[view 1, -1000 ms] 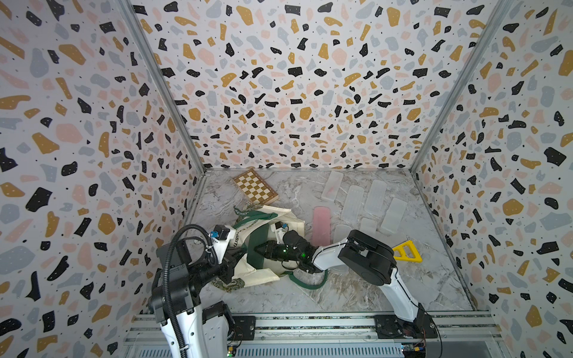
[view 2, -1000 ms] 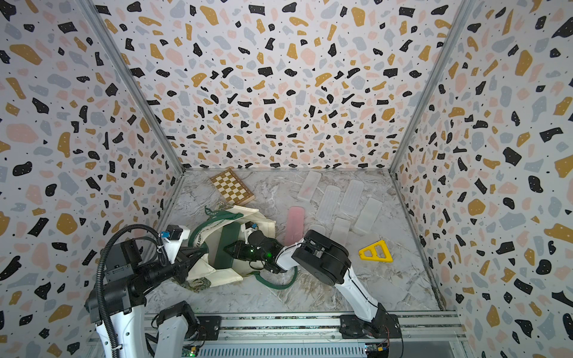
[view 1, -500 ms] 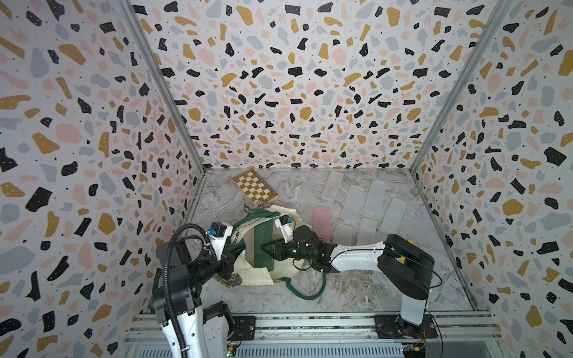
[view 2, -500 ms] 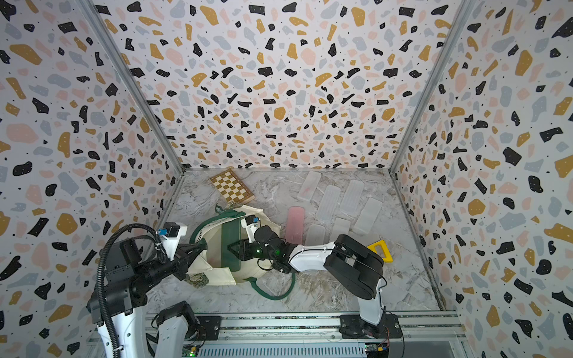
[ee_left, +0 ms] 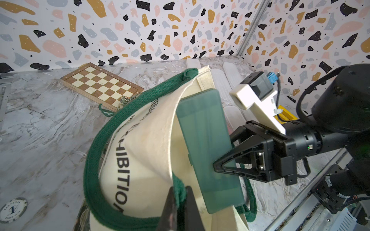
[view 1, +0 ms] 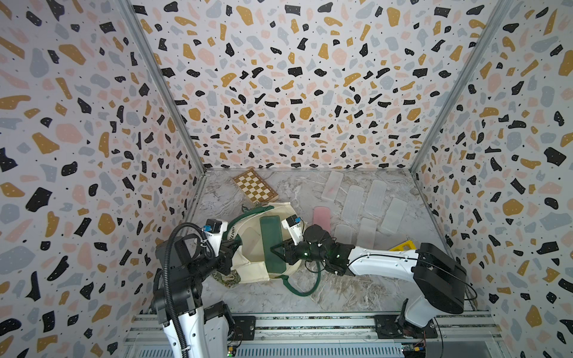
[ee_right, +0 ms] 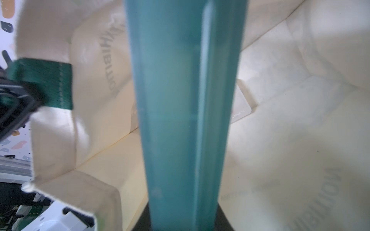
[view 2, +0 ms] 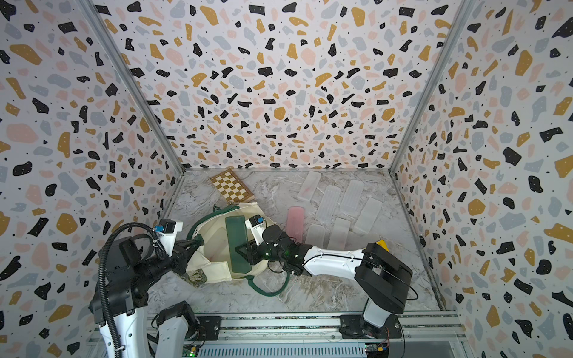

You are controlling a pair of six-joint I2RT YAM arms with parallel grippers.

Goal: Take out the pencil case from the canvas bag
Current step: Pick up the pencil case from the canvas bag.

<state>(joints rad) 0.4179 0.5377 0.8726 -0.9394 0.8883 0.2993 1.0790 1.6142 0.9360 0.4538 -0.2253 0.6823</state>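
Observation:
The cream canvas bag [view 1: 252, 248] [view 2: 214, 248] lies at the front left with its mouth held open. My left gripper [ee_left: 180, 192] [view 1: 231, 248] is shut on the bag's green strap handle [ee_left: 94, 156]. A long translucent green pencil case [view 1: 271, 238] [view 2: 237, 241] [ee_left: 208, 144] [ee_right: 184, 100] spans the bag's mouth, its ends lying within the rim. My right gripper [view 1: 277, 249] [view 2: 242, 249] [ee_left: 215, 166] is shut on the pencil case's long side. The right wrist view shows the bag's pale inside behind the case.
A wooden chessboard [view 1: 255, 186] lies at the back left. A pink case [view 1: 321, 215] and several clear cases [view 1: 353, 201] lie to the right of the bag. A yellow triangle [view 1: 403, 246] sits behind my right arm. A clear case [ee_right: 240, 108] rests inside the bag.
My right arm's elbow has swung out to the right, and the green case has shifted slightly right at the bag's mouth. The left gripper still holds the strap in place.

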